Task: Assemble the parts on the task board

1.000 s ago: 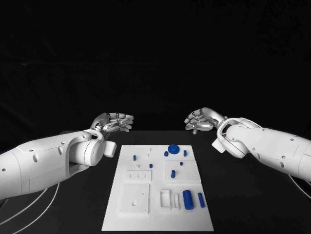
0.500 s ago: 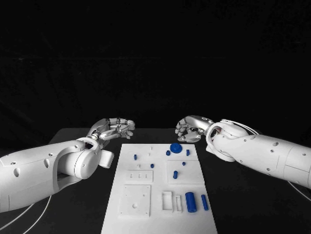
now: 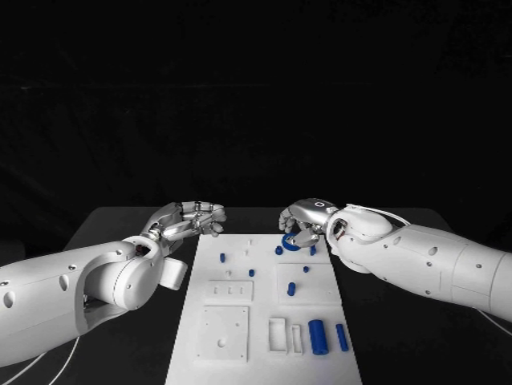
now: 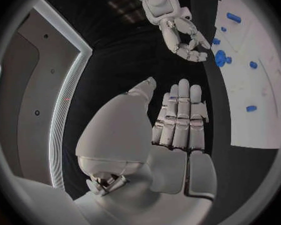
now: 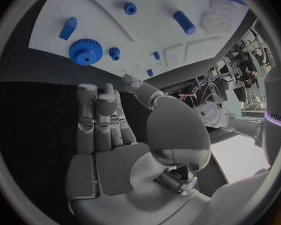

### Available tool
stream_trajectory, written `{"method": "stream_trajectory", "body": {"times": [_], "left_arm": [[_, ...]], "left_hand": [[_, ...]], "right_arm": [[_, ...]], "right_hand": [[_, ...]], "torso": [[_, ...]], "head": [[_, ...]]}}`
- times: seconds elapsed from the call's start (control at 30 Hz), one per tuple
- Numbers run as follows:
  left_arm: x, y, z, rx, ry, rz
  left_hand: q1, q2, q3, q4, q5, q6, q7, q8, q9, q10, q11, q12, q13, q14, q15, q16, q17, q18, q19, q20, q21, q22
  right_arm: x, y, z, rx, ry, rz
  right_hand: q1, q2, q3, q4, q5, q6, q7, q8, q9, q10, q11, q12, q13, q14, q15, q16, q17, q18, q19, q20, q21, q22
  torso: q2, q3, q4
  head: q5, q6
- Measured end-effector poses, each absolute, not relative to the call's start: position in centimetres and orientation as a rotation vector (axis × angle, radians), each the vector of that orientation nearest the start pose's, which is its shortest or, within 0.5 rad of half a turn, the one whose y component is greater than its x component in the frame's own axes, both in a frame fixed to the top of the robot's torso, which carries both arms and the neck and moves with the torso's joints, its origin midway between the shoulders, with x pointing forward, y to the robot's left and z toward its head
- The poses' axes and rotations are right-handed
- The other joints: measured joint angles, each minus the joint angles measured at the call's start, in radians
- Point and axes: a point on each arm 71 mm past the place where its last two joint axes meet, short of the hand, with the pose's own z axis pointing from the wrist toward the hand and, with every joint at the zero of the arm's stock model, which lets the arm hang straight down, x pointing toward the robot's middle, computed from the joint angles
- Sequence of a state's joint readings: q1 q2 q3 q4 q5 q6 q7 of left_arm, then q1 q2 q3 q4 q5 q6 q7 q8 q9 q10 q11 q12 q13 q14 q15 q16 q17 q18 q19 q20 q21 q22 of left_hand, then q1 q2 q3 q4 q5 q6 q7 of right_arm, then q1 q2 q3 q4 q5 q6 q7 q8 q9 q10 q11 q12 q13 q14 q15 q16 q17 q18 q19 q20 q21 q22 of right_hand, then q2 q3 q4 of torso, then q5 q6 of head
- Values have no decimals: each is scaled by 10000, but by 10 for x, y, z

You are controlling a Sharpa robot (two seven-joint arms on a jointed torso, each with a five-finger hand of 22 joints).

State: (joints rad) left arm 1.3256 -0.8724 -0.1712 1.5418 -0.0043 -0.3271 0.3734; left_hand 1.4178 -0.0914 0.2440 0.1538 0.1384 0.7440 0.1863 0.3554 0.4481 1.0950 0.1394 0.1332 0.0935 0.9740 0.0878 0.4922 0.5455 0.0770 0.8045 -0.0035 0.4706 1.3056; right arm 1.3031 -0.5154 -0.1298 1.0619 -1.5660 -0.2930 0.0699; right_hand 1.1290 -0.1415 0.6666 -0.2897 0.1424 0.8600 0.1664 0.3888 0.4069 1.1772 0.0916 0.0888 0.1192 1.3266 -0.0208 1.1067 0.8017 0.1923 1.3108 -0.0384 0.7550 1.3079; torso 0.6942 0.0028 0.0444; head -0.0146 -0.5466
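Fingers of the left hand (image 3: 189, 218) are curled loosely inward with nothing between them, hovering over the black table (image 3: 117, 220) just off the board's far left corner. Its wrist camera shows them side by side and fairly straight, and again nothing in the palm.

Moving right, we reach the white board (image 3: 239, 337), lying lengthwise down the middle of the table. Small blue pegs (image 3: 222, 258) are dotted across its far half, some upright. Nearer the robot sit pale square plates (image 3: 225, 327), then a fat blue cylinder (image 3: 318, 336) with a thinner blue rod (image 3: 342, 338) just beside it.

At the far end of the board is the blue gear (image 5: 85, 51), toothed rim plain to see from the right wrist camera, with a tiny blue gear (image 5: 114, 53) right next to it.

Right hand (image 3: 303, 221) now: hanging over that far right corner, fingers bent downward directly above the big gear. From the wrist camera its fingers are open and parted from the thumb, grasping nothing, the gear lying beyond the fingertips. Whether they touch it, I cannot tell.

Behind everything, the room is black.
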Motion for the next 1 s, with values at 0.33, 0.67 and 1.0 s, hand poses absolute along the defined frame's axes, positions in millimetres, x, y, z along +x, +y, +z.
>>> {"method": "stream_trajectory", "body": {"times": [0.33,0.67,1.0], "left_arm": [[489,218,-163,-10445,14749,-14867],[490,218,-163,-10446,14749,-14872],[491,219,-164,-10465,14753,-14850]], "left_hand": [[0,0,-27,-27,0,-1,0,0,-10,0,0,-55,-9,0,0,0,12,-31,-1,0,0,0],[0,0,-27,-27,0,-1,1,0,-30,1,-1,-55,-9,0,0,0,27,-76,-1,0,0,0],[0,0,-54,0,0,-2,1,0,-38,1,-1,-55,-18,-1,0,-37,43,-85,-1,1,0,-9]], "right_arm": [[563,-150,-185,-4793,15753,5038],[562,-148,-187,-5020,15707,4886],[561,-144,-195,-5165,15802,4762]], "right_hand": [[60,-60,0,0,0,0,0,-58,-11,-126,124,-149,-71,-51,51,85,-66,-4,3,2,114,-1],[101,-101,0,0,1,0,-1,-96,-11,-142,138,-169,-82,-82,83,122,-80,-82,5,3,115,-2],[99,-99,0,0,1,-1,-1,-96,-11,-142,137,-168,-82,-82,83,159,-103,-89,6,4,153,-3]], "torso": [[261,26,113],[442,54,168],[699,-6,454]], "head": [[-19,43],[-51,35],[-392,213]]}}
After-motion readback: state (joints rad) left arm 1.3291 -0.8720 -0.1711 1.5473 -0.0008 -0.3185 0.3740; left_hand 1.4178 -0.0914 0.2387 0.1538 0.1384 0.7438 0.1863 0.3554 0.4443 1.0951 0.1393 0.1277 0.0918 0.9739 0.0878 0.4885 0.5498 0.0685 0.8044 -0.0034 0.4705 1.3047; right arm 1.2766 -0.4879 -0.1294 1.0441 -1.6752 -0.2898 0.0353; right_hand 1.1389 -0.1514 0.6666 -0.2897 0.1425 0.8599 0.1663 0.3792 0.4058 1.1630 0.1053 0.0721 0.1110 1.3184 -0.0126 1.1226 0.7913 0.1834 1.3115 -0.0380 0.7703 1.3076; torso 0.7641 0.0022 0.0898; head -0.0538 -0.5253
